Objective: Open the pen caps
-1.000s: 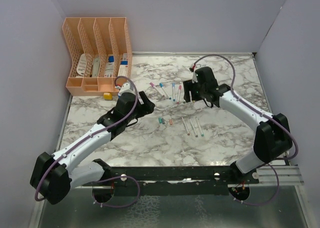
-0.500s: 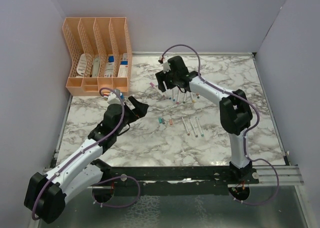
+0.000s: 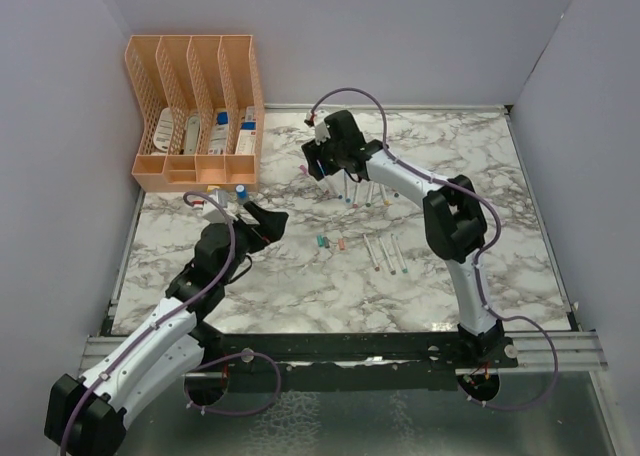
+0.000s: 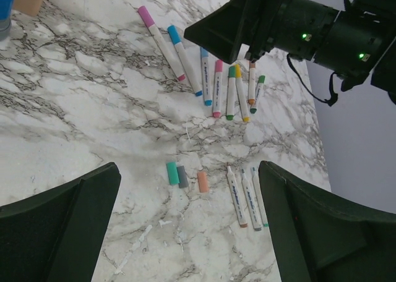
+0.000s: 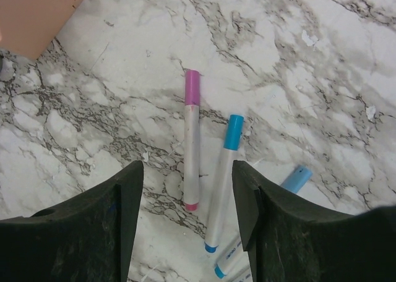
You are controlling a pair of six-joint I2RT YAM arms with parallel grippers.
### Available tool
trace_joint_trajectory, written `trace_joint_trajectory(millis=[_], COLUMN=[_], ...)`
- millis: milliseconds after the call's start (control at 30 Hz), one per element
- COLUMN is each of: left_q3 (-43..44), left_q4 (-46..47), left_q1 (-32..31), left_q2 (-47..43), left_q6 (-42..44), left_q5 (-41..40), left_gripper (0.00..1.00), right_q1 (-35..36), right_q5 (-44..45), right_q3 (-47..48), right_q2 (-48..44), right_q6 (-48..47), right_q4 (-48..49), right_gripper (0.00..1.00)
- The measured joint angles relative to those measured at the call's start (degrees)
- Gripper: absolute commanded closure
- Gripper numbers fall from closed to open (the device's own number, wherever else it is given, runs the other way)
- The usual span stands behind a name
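As the top view shows, the left hand [image 3: 272, 221] hangs wide open above the marble surface [image 3: 470, 166], near three loose pen caps [image 3: 328, 242]. From the left wrist, capped pens [image 4: 213, 87] lie fanned under the right hand [image 4: 244, 41]. From the right wrist, its fingers [image 5: 80, 232] stand apart, empty, over two of them.

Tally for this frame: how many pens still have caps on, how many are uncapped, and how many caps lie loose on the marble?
Seen from the left wrist:
Capped pens: 8
Uncapped pens: 3
Loose caps: 3
Total: 14
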Motion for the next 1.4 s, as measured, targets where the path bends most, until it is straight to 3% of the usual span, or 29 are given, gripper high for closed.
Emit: trace_joint_trajectory(millis=[1033, 1233, 1300, 1400], left_q3=[-0.5, -0.5, -0.5, -0.5], left_q4=[-0.1, -0.5, -0.7, -1.2], left_q1=[1.5, 2.0, 2.2, 2.4], left_q2=[-1.8, -2.5, -3.0, -3.5], left_q6=[-0.3, -0.3, -0.3, -0.3], left_q5=[-2.0, -2.3, -2.5, -2.8], left_gripper=[0.03, 0.03, 0.03, 0.03], right_q1=[1.6, 2.6, 3.1, 3.7], right_q5=[-1.0, -0.3, -0.2, -0.1], right_q3=[5.0, 5.0, 4.8, 3.1], right_q2=[10.8, 11.0, 11.0, 10.7], right_q6=[-1.2, -2.0, -2.0, -1.5], right_q4=[0.3, 0.5, 0.8, 3.4], right_gripper=[0.5, 0.66, 0.75, 0.97])
